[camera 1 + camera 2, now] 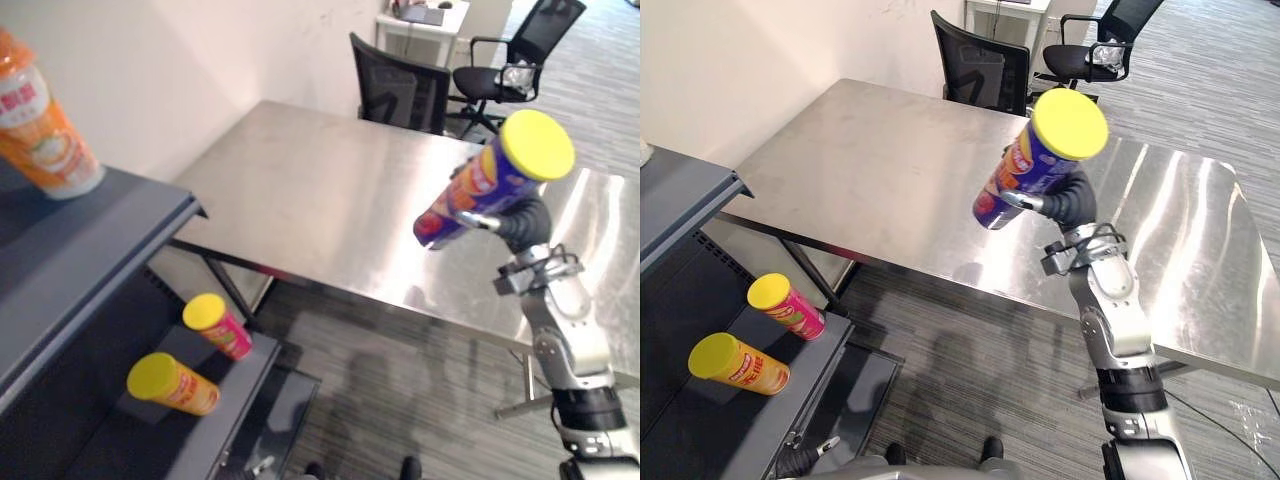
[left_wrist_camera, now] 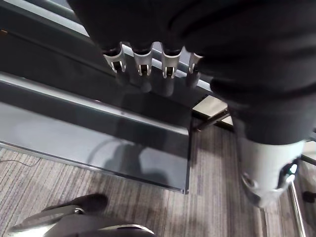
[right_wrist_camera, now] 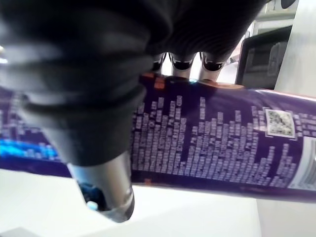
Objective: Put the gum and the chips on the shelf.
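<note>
A purple chips can [image 1: 478, 192] with a yellow lid hangs tilted above the steel table [image 1: 300, 190], lid end toward me. My right hand [image 1: 522, 224] is shut round its middle; its wrist view shows the fingers [image 3: 182, 61] curled over the can's printed side [image 3: 222, 148]. The dark grey shelf [image 1: 100, 250] stands at the left. On its top board rests an orange-and-white container [image 1: 40, 120]. My left hand [image 2: 143, 64] hangs low over a shelf board [image 2: 98, 128], fingers relaxed and holding nothing.
Two yellow-lidded cans stand on the lower shelf board [image 1: 250, 380]: an orange one [image 1: 175, 383] and a pink one [image 1: 220, 325]. Two black office chairs [image 1: 400, 90] [image 1: 510, 60] and a white desk [image 1: 420, 25] stand behind the table. Striped grey carpet lies between shelf and table.
</note>
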